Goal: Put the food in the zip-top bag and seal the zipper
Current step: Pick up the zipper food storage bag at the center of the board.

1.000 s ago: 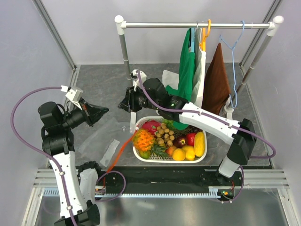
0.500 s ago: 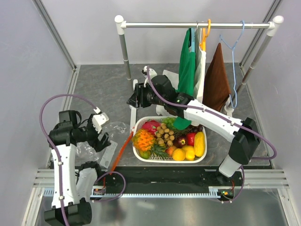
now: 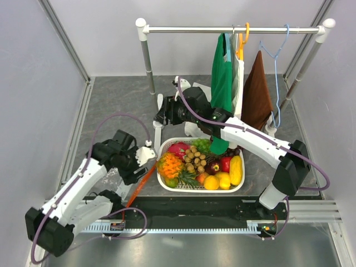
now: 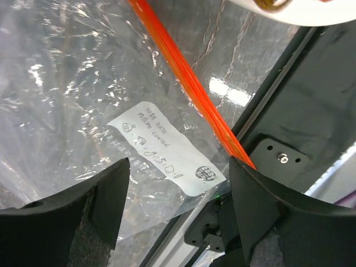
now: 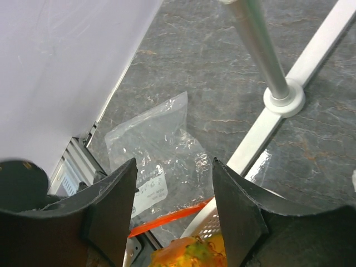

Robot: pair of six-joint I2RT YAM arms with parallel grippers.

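The zip-top bag [image 3: 114, 177] lies flat and clear on the table, left of the white basket [image 3: 240, 188]. Its orange-red zipper [image 3: 140, 182] runs toward the near rail. In the left wrist view the bag [image 4: 72, 100], its white label [image 4: 167, 150] and the zipper [image 4: 194, 94] lie just beneath my open, empty left gripper [image 4: 178, 183]. The food sits in the basket: an orange pineapple [image 3: 169, 165] and yellow lemons [image 3: 222, 179]. My right gripper [image 3: 159, 118] hangs open and empty above the basket's far left corner. Between its fingers [image 5: 173, 162] I see the bag [image 5: 156, 139] and the pineapple [image 5: 189, 253].
Several other toy fruits fill the basket. A clothes rail [image 3: 233, 29] with hanging cloths [image 3: 221, 78] stands at the back, its left pole [image 5: 256, 44] and white foot [image 5: 283, 100] close to my right gripper. The black front rail [image 4: 311, 111] borders the bag's near edge.
My left arm has swung down from a raised pose to just over the bag, and its jaws have opened. My right gripper has drifted right and back and opened wider.
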